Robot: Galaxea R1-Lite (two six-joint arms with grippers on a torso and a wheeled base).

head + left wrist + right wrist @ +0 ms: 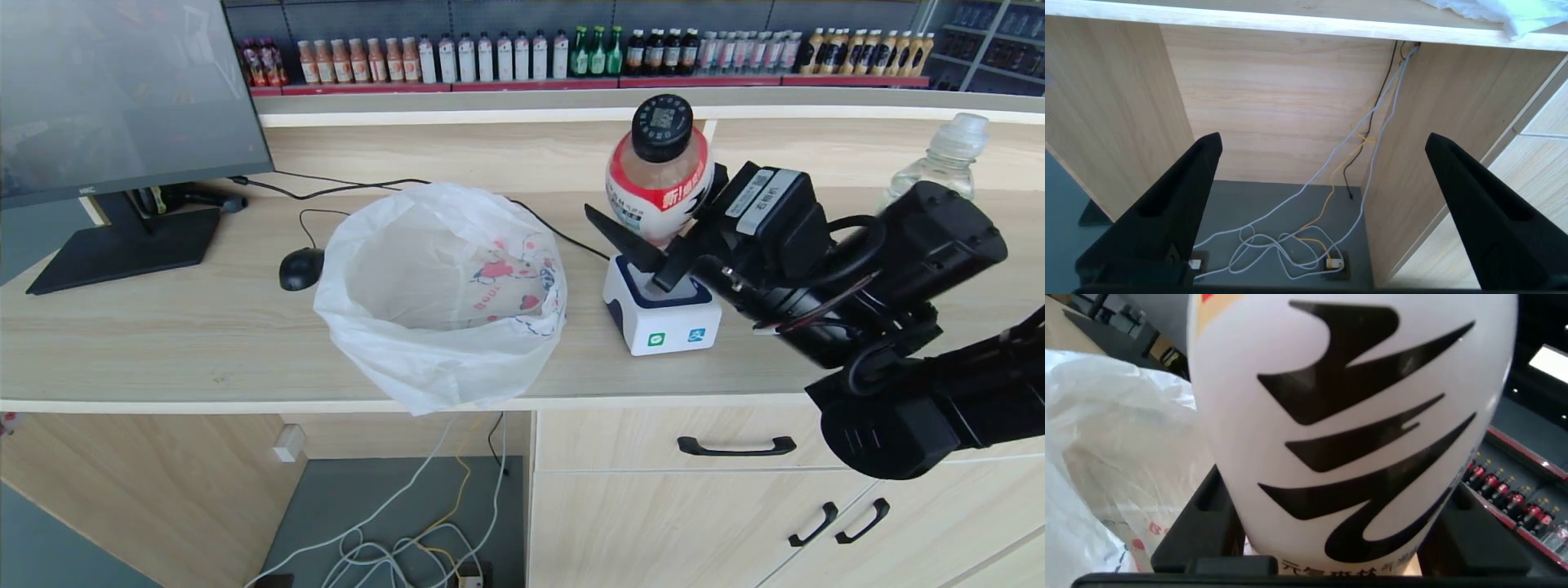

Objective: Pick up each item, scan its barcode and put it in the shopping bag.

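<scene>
Bottle (660, 184) over scanner (665, 322), that is what the head view shows. The right gripper (657, 233) has its fingers clamped on the lower body of the black-capped drink and holds it nearly upright, just above the little white box on the counter (163, 327). The shopping bag (424, 367) sits just left of the scanner with its mouth wide open and its near side drooping over the counter's edge. A monitor (122, 90) and a mouse (300, 268) lie farther left, and a clear water bottle (939, 163) stands at the far right.

In the left wrist view, the left gripper (1324, 143) hangs below the counter with its fingers spread wide and nothing between them. It faces the recess where cables (1290, 245) trail across the floor.

The right wrist view is nearly all label. The bottle's white wrap is pressed between the dark fingers (1196, 518), with the bag's crumpled plastic (1102, 433) to the side.

I would say scanning is the step in hand. I cannot see where the barcode sits. To do it well, the wrist should roll the bottle until the code faces the scanner's top window, keep the fingers off the code, and hold steady close above the window. After that, carry it left, centre it over the bag's mouth and lower it well inside before letting go, since thin plastic gives no support.
</scene>
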